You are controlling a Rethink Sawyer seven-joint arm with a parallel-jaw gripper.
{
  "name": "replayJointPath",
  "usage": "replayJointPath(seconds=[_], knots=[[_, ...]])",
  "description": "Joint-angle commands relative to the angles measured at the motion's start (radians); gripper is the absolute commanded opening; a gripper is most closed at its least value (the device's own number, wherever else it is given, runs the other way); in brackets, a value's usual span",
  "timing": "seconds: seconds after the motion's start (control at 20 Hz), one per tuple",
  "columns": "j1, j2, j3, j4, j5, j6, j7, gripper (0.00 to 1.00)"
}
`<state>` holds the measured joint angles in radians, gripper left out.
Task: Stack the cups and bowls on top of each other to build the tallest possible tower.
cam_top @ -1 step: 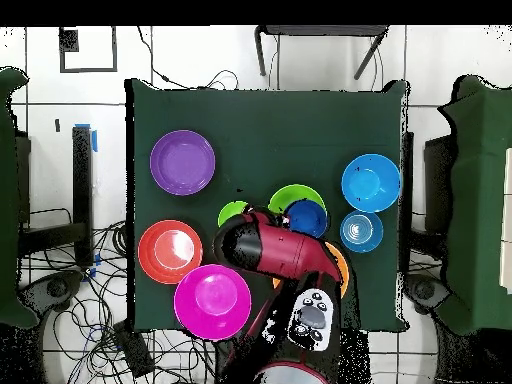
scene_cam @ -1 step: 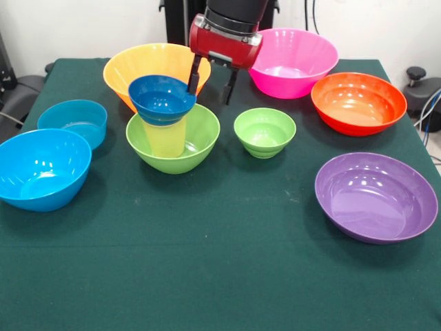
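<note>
A small tower stands left of centre: a large lime-green bowl point(scene_cam @ -1 step: 200, 141) holds the upright pale yellow cup point(scene_cam @ -1 step: 165, 136), and a dark blue bowl point(scene_cam @ -1 step: 160, 96) sits on the cup's mouth. My gripper point(scene_cam @ -1 step: 212, 86) hangs open just right of that blue bowl, with nothing between its fingers. One fingertip point(scene_cam @ -1 step: 193, 84) is at the bowl's right rim; I cannot tell whether it touches. From overhead, the blue bowl point(cam_top @ -1 step: 307, 217) shows inside the green bowl point(cam_top @ -1 step: 292, 192), and the arm point(cam_top @ -1 step: 275, 250) hides the gripper.
Loose bowls ring the tower: orange-yellow point(scene_cam @ -1 step: 145, 61) behind it, pink point(scene_cam @ -1 step: 295, 58), red-orange point(scene_cam @ -1 step: 358, 102), purple point(scene_cam @ -1 step: 375, 196), small green point(scene_cam @ -1 step: 264, 131), a low light-blue one point(scene_cam @ -1 step: 72, 118) and a large blue one point(scene_cam @ -1 step: 41, 169) at the left edge.
</note>
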<state>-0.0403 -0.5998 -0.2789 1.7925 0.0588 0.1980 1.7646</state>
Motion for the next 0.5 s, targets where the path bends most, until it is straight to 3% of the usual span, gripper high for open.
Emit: replayJointPath(seconds=[0.05, 0.5], knots=[[0.045, 0.016, 0.116, 0.013, 0.066, 0.11, 0.201, 1.0], [0.101, 0.034, 0.07, -0.013, 0.129, 0.151, 0.232, 1.0]])
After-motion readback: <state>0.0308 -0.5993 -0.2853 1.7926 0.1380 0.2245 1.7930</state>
